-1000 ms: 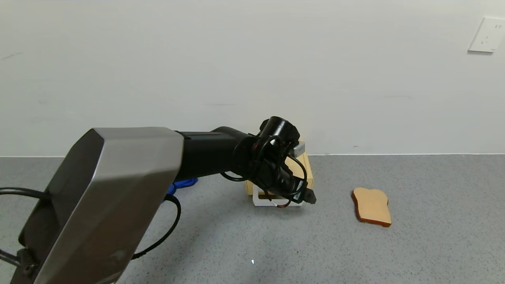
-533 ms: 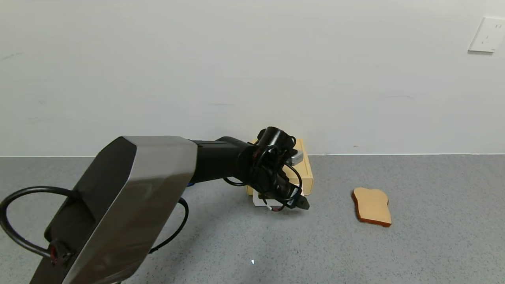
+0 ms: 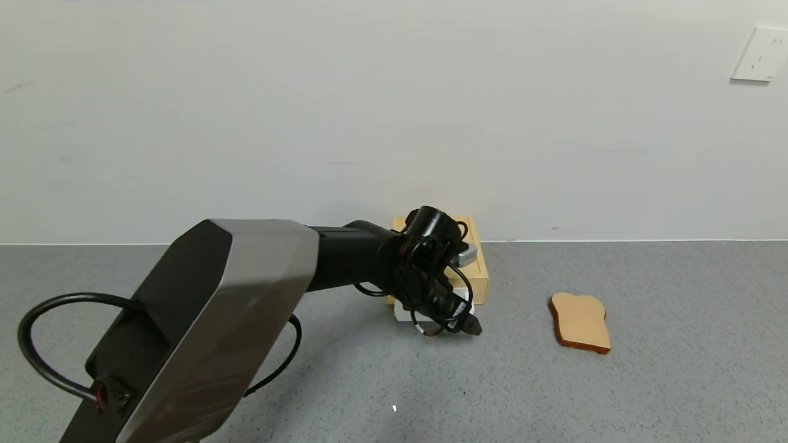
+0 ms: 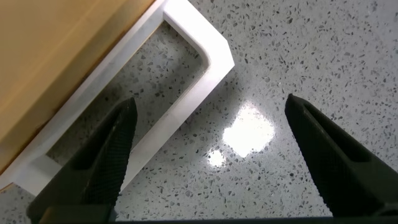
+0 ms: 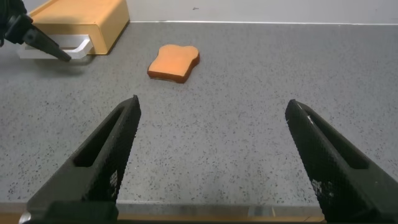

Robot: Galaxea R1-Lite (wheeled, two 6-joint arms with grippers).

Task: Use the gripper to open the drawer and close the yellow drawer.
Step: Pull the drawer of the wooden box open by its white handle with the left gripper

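Observation:
The pale-yellow drawer (image 3: 478, 273) stands against the wall, with its white loop handle (image 3: 401, 311) facing me and the tray pushed in. My left gripper (image 3: 470, 325) reaches down at the handle's right end. In the left wrist view the gripper (image 4: 208, 162) is open and empty just above the floor. One of its fingers (image 4: 115, 149) lies over the handle's front bar (image 4: 189, 93), the other stands over bare floor, and the drawer front (image 4: 56, 56) is behind. My right gripper (image 5: 211, 155) is open and empty, parked over the table and out of the head view.
A tan toast-shaped slice (image 3: 580, 322) lies on the grey speckled table (image 3: 677, 369) right of the drawer; it also shows in the right wrist view (image 5: 175, 62). The wall runs right behind the drawer. My left arm's big elbow housing (image 3: 203, 332) fills the near left.
My left arm has swung to the right and its gripper has dropped lower and slightly left, down to the handle. The drawer and the slice have not moved.

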